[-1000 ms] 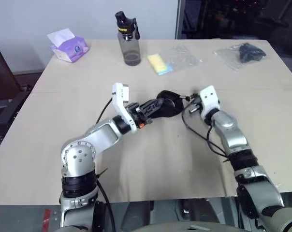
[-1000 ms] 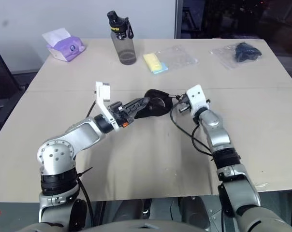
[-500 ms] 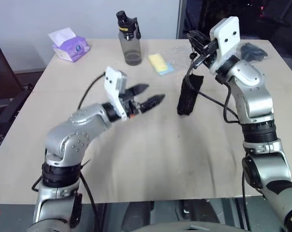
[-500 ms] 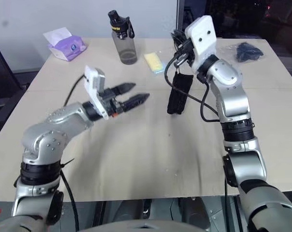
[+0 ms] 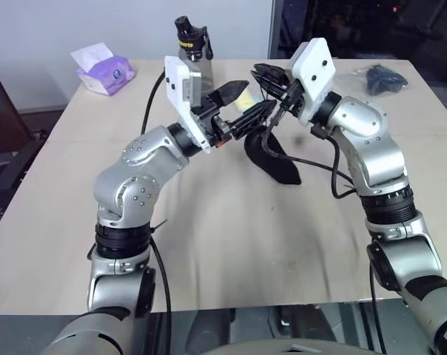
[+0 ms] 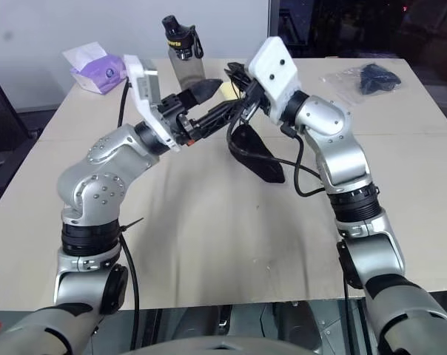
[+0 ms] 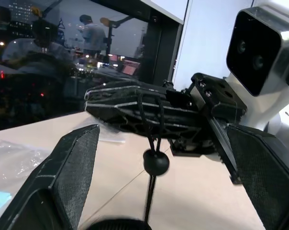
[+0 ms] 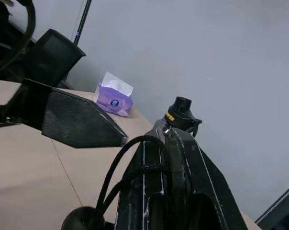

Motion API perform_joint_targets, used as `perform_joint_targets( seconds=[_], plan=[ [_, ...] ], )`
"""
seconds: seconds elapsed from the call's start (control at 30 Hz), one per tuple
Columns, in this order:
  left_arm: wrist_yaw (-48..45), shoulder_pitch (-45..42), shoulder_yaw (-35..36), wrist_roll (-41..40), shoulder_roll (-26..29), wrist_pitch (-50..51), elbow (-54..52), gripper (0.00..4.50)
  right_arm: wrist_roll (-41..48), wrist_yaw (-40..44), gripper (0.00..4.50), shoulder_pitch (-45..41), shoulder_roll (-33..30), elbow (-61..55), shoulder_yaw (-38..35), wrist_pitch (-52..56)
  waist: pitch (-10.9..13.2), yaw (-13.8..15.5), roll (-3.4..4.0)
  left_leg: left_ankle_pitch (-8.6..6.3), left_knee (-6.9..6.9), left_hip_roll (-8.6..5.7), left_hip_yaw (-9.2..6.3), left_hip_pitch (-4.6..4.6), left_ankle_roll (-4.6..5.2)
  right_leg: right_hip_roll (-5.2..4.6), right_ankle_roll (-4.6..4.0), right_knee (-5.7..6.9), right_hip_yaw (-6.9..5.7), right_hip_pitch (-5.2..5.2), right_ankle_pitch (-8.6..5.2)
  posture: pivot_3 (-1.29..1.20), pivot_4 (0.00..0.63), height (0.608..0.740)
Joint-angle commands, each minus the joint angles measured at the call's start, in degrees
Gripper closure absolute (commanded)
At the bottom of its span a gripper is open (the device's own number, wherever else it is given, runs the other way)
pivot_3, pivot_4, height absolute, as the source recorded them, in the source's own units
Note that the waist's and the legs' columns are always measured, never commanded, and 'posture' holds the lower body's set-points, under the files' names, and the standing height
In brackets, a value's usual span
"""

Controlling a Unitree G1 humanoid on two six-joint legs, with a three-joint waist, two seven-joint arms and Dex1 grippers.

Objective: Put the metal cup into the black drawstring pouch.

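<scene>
The shut right claw (image 5: 271, 74) hangs the pouch (image 5: 271, 157) by its cord over the table (image 5: 231, 244), the wide-open, empty left claw (image 5: 247, 103) just at its nine o'clock; whether the cup is inside, I cannot tell.

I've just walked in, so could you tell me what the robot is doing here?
The right claw is shut on the cord of the black pouch, holding it up so it hangs over the table. The left claw is open right beside it, near the pouch's mouth. The cup is nowhere visible outside the pouch, so whether it is inside can't be told.
</scene>
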Motion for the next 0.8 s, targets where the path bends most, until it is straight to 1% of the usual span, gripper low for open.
perform_joint_targets(
  seconds=[0.03, 0.23, 0.7, 0.8],
  plan=[
    [-1.1, -0.4, 0.3, 0.2, 0.2, -0.5, -1.1, 0.11, 1.0, 0.0, 4.50, -2.3, 0.9, -3.7, -0.6, 0.4, 0.0, 0.0, 0.00, 0.00, 0.00, 0.00, 0.00, 0.00, 0.00, 0.00, 0.00, 0.00, 0.00, 0.00, 0.00, 0.00, 0.150, 0.740],
    [-3.2, 2.1, -1.3, 3.5, 2.3, -1.7, -1.0, 0.11, 0.6, -0.2, 4.50, -2.4, 1.4, -3.4, -1.0, 0.6, 0.0, 0.0, 0.01, 0.00, 0.00, 0.01, -0.01, 0.02, 0.00, 0.01, 0.00, 0.01, -0.01, 0.00, 0.00, 0.00, 0.150, 0.740],
    [-3.1, 1.9, -1.2, 5.9, 0.5, -3.0, -0.6, 0.11, 1.3, -0.3, 4.50, -2.1, 2.5, -4.4, -0.8, 1.8, 0.0, 0.1, 0.01, 0.00, 0.00, 0.00, -0.02, 0.00, 0.00, 0.00, 0.00, 0.01, -0.02, 0.00, 0.00, 0.00, 0.150, 0.740],
    [-2.6, 1.7, -0.7, 5.7, -0.5, -3.0, -0.3, 0.87, 1.2, -0.3, 4.50, -1.8, 2.8, -4.8, -0.5, 2.1, 0.0, 0.1, 0.01, 0.00, 0.00, 0.00, -0.03, 0.00, 0.00, 0.00, 0.00, 0.02, -0.02, 0.00, 0.00, 0.00, 0.150, 0.740]
  ],
)
